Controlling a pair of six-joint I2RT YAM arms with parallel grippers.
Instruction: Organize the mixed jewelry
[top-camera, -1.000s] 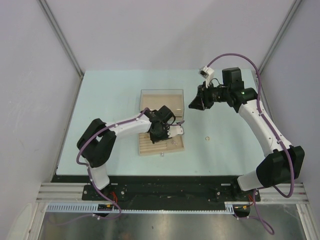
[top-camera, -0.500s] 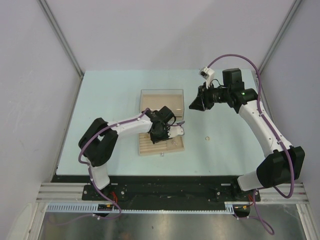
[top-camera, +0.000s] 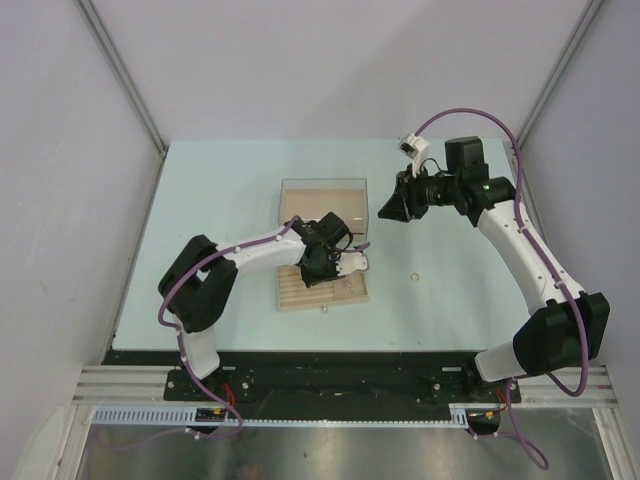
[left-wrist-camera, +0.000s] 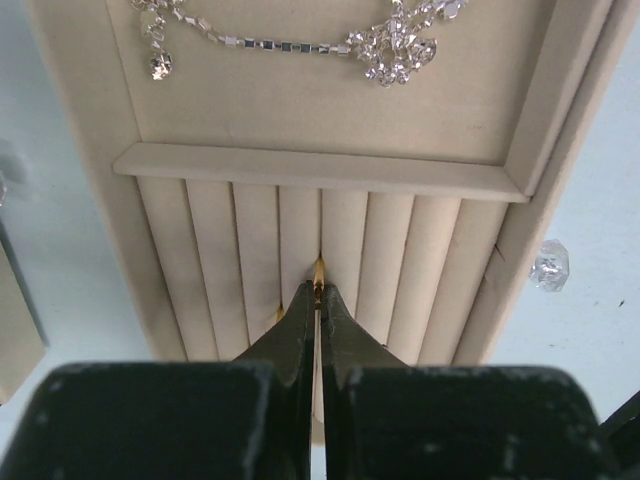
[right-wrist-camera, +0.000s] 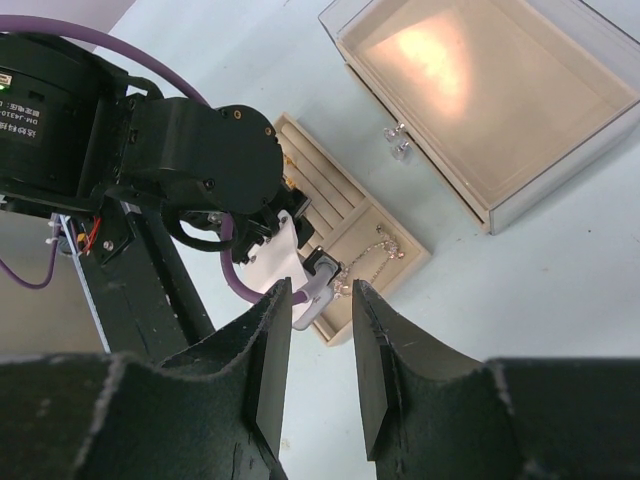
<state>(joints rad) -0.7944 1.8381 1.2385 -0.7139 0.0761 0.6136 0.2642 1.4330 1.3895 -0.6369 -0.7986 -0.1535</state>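
Note:
My left gripper (left-wrist-camera: 318, 290) is shut on a small gold ring (left-wrist-camera: 319, 270) and holds it edge-on in a slot of the beige slotted tray (left-wrist-camera: 250, 250). A silvery chain (left-wrist-camera: 300, 45) lies in the tray's flat compartment; it also shows in the right wrist view (right-wrist-camera: 375, 255). In the top view the left gripper (top-camera: 318, 262) is over the tray (top-camera: 355, 293). Another gold ring (top-camera: 413, 275) lies on the table right of the tray. My right gripper (top-camera: 388, 208) is open and empty, raised above the table; its fingers (right-wrist-camera: 270, 380) frame the tray.
A clear-lidded beige box (top-camera: 325, 205) stands behind the tray, with small knobs (right-wrist-camera: 395, 140) on its front. A small clear gem (left-wrist-camera: 550, 265) lies on the table just in front of the tray. The table surface is pale green.
Nothing has visibly moved beyond a slight shift of the left arm.

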